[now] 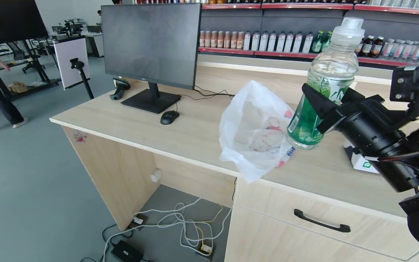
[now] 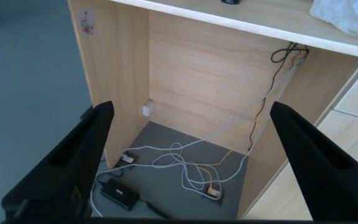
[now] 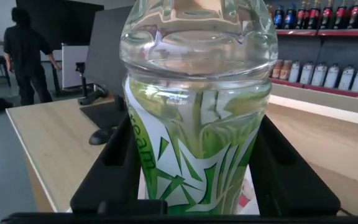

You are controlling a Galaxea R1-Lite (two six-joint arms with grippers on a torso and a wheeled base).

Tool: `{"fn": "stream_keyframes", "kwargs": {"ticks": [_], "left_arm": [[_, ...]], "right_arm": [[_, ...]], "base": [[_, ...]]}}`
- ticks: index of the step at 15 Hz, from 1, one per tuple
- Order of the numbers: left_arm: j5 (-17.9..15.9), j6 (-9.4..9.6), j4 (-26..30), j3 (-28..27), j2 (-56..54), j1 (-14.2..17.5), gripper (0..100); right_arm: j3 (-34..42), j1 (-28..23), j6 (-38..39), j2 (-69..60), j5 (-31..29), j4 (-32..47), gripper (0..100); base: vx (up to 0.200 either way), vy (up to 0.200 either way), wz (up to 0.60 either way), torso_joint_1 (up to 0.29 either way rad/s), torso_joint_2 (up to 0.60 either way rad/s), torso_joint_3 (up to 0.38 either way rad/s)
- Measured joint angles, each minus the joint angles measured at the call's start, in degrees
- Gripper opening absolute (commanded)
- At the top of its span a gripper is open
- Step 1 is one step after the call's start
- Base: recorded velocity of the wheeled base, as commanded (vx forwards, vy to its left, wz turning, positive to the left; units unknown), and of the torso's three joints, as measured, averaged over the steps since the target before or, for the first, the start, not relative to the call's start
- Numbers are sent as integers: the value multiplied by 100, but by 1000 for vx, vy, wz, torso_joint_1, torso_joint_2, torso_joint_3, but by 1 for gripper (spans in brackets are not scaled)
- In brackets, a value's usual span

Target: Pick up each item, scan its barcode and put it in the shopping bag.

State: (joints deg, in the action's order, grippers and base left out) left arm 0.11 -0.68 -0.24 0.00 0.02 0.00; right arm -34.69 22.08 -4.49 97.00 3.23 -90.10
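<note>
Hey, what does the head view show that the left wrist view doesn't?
Head view: the bottle in the right gripper, jaws shut on it, plus the monitor. Left wrist view: the left gripper, jaws open, low, facing the opening under the counter. Both: the shopping bag, the counter and the floor cables.

Shopping bag [image 1: 253, 134] on the counter [image 1: 191, 136] near its front edge, bottle [image 1: 335, 69] just right of the bag in the right gripper [image 1: 313, 109], box [image 1: 360, 163] farther right, mouse [image 1: 169, 117] left of the bag, monitor [image 1: 151, 43] behind-left, scanner [image 1: 120, 87] farther left, shelves [image 1: 227, 51] well behind, cables [image 1: 180, 218] below-left on the floor.
</note>
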Motion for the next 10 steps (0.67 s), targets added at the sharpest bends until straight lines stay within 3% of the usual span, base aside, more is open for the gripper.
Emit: {"fn": "stream_keyframes", "kwargs": {"ticks": [1,10], "left_arm": [[-1,2,0,0,0,0,100],[-1,-10,0,0,0,0,100]], "right_arm": [[-2,2,2,2,7,38,0],[-55,-37,28,5,-1,18,0]], "base": [[0,0,0,0,0,0],[0,200,0,3,5,3]]}}
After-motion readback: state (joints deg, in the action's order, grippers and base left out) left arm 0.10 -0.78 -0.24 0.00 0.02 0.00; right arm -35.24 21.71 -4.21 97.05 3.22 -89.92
